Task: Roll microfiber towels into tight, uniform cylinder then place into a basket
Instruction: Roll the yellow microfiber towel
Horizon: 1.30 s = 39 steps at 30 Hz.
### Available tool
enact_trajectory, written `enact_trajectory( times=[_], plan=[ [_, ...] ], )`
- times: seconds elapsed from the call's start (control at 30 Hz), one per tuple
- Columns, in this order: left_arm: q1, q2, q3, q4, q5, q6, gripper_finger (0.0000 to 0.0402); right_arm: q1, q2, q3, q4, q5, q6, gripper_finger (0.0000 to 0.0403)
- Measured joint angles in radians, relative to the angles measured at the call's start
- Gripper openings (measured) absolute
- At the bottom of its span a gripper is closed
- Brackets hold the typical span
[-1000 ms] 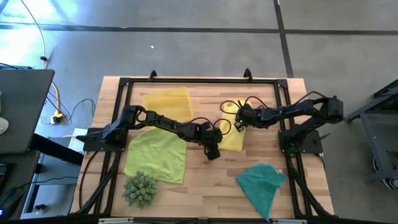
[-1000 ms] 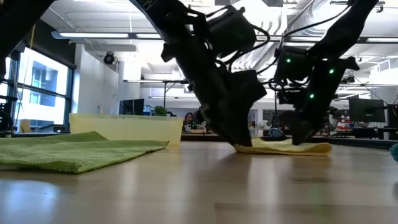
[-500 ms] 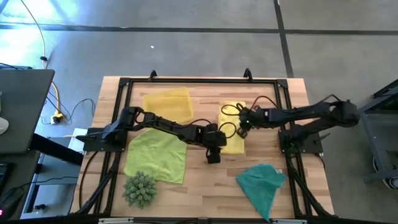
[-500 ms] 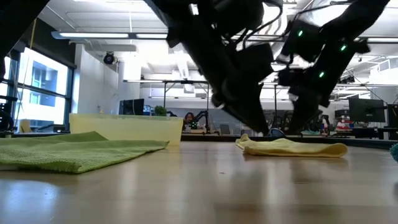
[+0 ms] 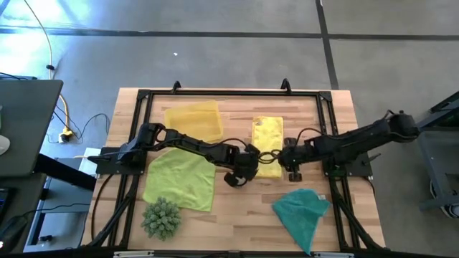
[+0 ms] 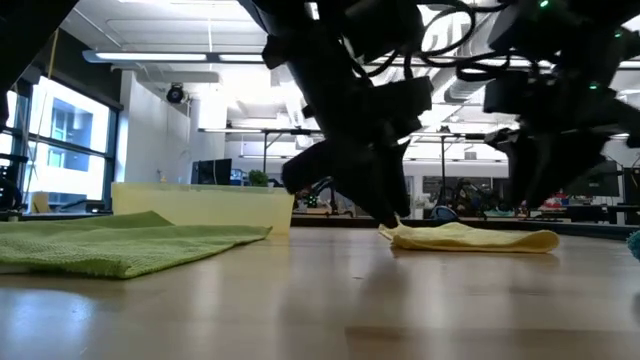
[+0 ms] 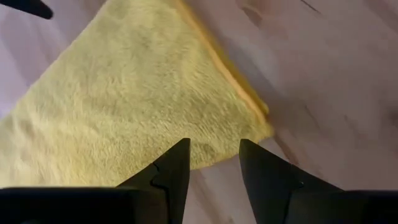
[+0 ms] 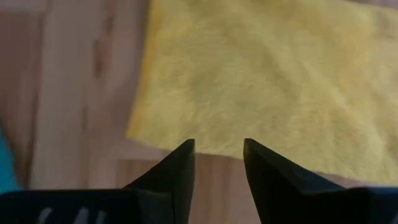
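Observation:
The bright yellow towel [image 5: 267, 142] lies folded into a strip on the table's middle, its long way running near to far. It also shows in the low view [image 6: 470, 238]. My left gripper [image 5: 244, 170] is open, just over the strip's near left corner [image 7: 249, 121]. My right gripper [image 5: 290, 163] is open, just over the near right corner [image 8: 146, 121]. The lime green towel [image 5: 181, 179] lies flat at the near left. The teal towel [image 5: 301, 211] lies crumpled at the near right. The translucent yellow basket [image 5: 192, 117] stands at the far left.
A spiky green plant-like ball [image 5: 161, 218] sits at the near left corner beside the lime towel. A black frame [image 5: 229, 93] runs around the tabletop. Bare wood shows between the yellow towel and the table's near edge.
My right gripper has left the middle of the yellow towel and gone toward the table's near edge, ending by the towel's near right corner. My left gripper has risen off the towel's near left end. The towel now lies uncovered as a long strip.

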Motion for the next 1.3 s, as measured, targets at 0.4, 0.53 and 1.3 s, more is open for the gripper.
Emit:
enact_trajectory(
  times=[0.4,0.53,1.3],
  plan=[
    [-0.001,0.019,-0.001,0.006,0.003,0.140,0.0129,0.121,0.087,0.000,0.031,0.003,-0.193,0.0207],
    [0.000,0.042,0.000,0.038,-0.001,0.140,0.0129,0.126,0.147,0.000,0.050,0.026,-0.226,0.0208],
    [-0.001,0.057,0.001,0.061,0.015,-0.095,0.0103,0.183,0.236,0.002,0.103,0.085,-0.045,0.0063]
  ],
)
